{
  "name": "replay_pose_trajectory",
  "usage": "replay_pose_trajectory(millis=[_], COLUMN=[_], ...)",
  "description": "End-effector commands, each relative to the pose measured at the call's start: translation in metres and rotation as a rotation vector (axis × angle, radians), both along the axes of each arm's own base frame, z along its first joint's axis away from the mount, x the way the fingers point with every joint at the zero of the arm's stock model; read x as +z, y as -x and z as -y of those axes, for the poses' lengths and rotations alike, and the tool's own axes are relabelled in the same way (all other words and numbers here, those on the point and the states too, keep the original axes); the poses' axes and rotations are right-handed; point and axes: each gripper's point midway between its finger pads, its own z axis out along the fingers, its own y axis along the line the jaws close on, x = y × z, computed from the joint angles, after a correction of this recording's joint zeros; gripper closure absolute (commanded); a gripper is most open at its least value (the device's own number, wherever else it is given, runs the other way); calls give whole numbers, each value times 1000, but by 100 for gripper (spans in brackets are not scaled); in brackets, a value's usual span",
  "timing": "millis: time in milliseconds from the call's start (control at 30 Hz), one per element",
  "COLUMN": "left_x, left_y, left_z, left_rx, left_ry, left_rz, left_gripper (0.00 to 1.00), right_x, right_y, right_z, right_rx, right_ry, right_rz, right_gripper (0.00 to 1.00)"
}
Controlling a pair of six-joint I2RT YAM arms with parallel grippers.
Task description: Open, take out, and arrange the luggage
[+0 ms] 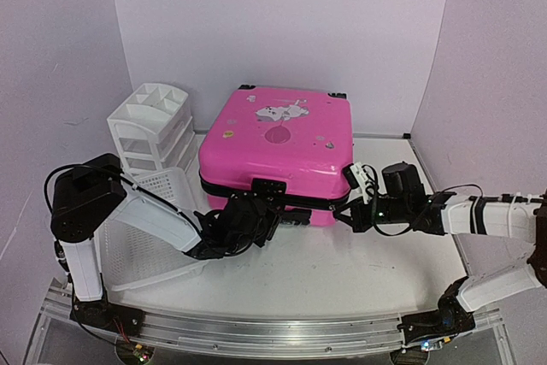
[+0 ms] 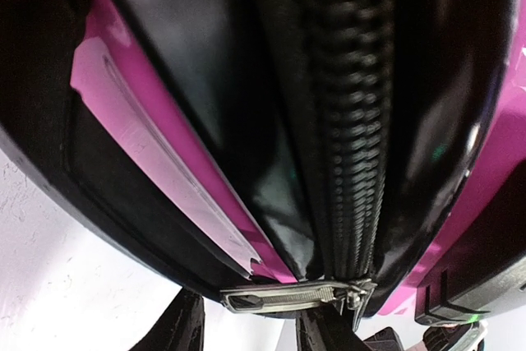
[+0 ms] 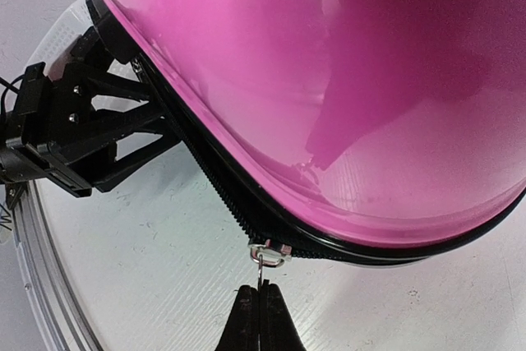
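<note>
At the middle of the white worktop (image 1: 342,271) lies the big bright-pink hard-shell suitcase (image 1: 278,138), flat, lid down, the black zipper band (image 2: 349,121) meshed where the left wrist view shows it. So we're on the opening step, nothing taken out yet. The right gripper (image 3: 261,289) is at the near right corner, jaws pressed together on the thin silver zipper pull (image 3: 263,265) hanging from its slider. The left gripper (image 2: 251,318) is nosed in at the front edge, jaws part-spread, a flat silver pull tab (image 2: 283,295) lying right at the tips; whether it's touched, I can't tell. Next move, I'd say: the right arm draws its pull along the seam and round the curved corner, keeping it in line with the teeth so it doesn't slip out. Hidden: the suitcase's inside, its far side, how far the zipper runs. The left wrist view sits so close that much of it blurs. A white plastic drawer organizer (image 1: 149,126) and a white mesh basket (image 1: 145,245) stand at the left
</note>
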Motion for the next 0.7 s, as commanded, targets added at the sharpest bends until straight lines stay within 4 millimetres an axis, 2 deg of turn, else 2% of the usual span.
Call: replay_pose_trajectory(millis=[0, 167, 333, 433, 567, 667], left_x=[-60, -59, -65, -67, -72, -77], left_y=[-22, -20, -21, -23, -24, -23], left_z=[-52, -51, -64, -74, -79, -78], left_rx=[184, 155, 193, 217, 226, 222], left_ry=[-116, -141, -159, -172, -182, -184], left_rz=[-93, -80, -77, -75, -81, -90], left_gripper=[62, 54, 62, 65, 67, 68], right_x=[23, 15, -4, -15, -17, -17], right_y=[20, 18, 6, 1, -8, -19], right_z=[-9, 8, 53, 73, 86, 90], right_rx=[76, 8, -177, -209, -208, -214], right_ry=[-65, 6, 194, 292, 375, 333], right_rz=[12, 16, 64, 160, 266, 299], right_gripper=[100, 100, 100, 100, 100, 100])
